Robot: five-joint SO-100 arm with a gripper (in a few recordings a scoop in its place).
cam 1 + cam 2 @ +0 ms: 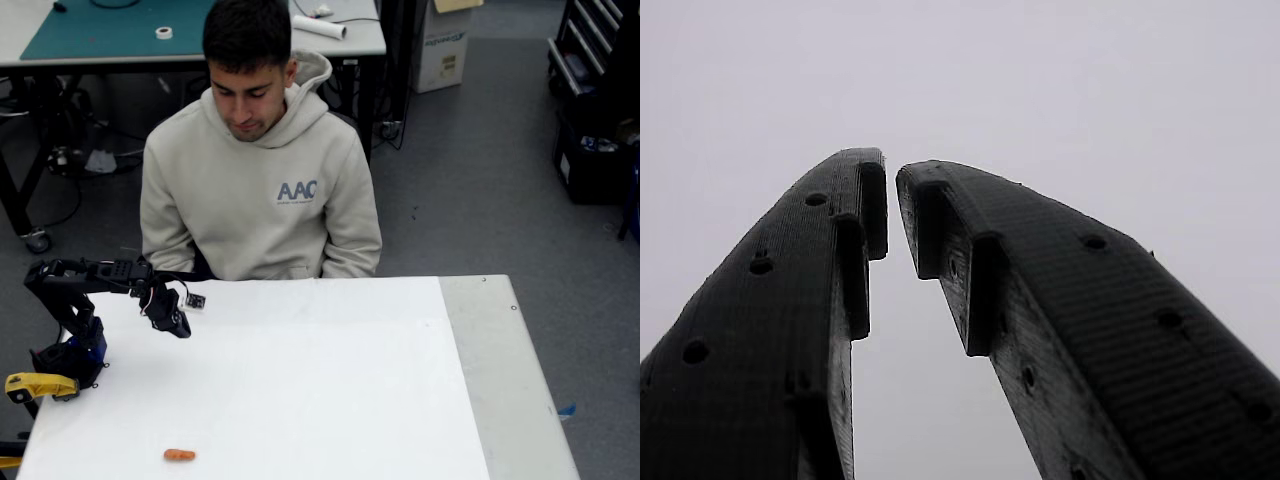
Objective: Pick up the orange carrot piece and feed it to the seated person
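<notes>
Carrot (180,455) lies untouched near the front edge of the surface (330,400) — nothing done yet. Jaws (183,327) nearly closed and empty, hovering near the left edge; person (260,190) waits behind.

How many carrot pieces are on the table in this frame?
1. The orange carrot piece lies alone on the white table, near its front edge toward the left in the fixed view, well apart from the claw. Nothing here could hide another.
</notes>
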